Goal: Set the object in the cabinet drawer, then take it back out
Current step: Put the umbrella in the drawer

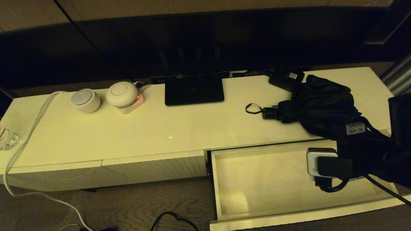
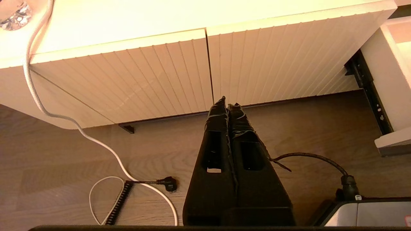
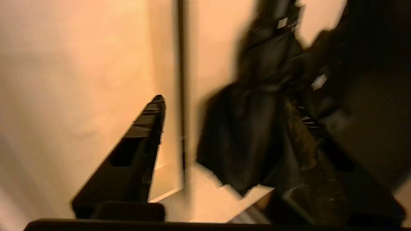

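Note:
The black folding umbrella (image 1: 321, 106) lies on the cream cabinet top at the right, its short handle (image 1: 269, 113) and wrist loop (image 1: 253, 108) pointing left. Just in front of it the cabinet drawer (image 1: 214, 186) stands pulled out with nothing inside. My right arm (image 1: 362, 150) reaches over the drawer's right end to the umbrella's near side. In the right wrist view my right gripper (image 3: 237, 115) is open, with bunched umbrella fabric (image 3: 250, 134) between its fingers. My left gripper (image 2: 228, 104) is shut on nothing, low over the floor before the closed ribbed fronts (image 2: 273, 64).
A small black box with a white label (image 1: 286, 78) sits behind the umbrella. A black stand base (image 1: 194, 88), two round white devices (image 1: 85, 100) (image 1: 122, 93) and a white cable (image 1: 32, 125) occupy the top's left half. Cables lie on the wooden floor (image 2: 144, 183).

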You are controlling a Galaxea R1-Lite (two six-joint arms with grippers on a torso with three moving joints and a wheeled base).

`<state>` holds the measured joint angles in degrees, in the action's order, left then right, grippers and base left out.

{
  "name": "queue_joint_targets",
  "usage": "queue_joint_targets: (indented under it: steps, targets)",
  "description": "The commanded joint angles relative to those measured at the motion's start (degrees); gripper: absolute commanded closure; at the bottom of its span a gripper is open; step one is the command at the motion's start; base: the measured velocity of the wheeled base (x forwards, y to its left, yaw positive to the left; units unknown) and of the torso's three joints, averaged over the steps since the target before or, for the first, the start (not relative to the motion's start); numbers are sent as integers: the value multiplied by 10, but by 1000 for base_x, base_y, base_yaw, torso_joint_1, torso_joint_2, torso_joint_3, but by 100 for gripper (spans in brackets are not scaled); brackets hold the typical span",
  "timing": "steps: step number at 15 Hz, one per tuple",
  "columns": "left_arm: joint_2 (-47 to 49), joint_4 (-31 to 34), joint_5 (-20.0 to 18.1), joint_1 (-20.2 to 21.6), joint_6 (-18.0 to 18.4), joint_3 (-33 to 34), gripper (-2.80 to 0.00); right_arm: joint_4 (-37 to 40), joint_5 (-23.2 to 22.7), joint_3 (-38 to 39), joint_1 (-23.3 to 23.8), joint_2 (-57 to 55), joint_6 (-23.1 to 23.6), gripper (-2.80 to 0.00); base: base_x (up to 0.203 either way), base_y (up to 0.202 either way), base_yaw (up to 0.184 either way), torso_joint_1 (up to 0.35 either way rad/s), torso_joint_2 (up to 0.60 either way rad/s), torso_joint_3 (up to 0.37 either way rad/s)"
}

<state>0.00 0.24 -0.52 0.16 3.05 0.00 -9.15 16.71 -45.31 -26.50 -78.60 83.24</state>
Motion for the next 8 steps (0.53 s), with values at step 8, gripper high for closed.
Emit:
queue_joint_targets:
  steps: [8]
  targets:
    - [0, 0, 0, 0, 0, 2, 0, -102, -32, -70, 77, -115, 74, -280, 0, 0, 0, 0, 0, 0]
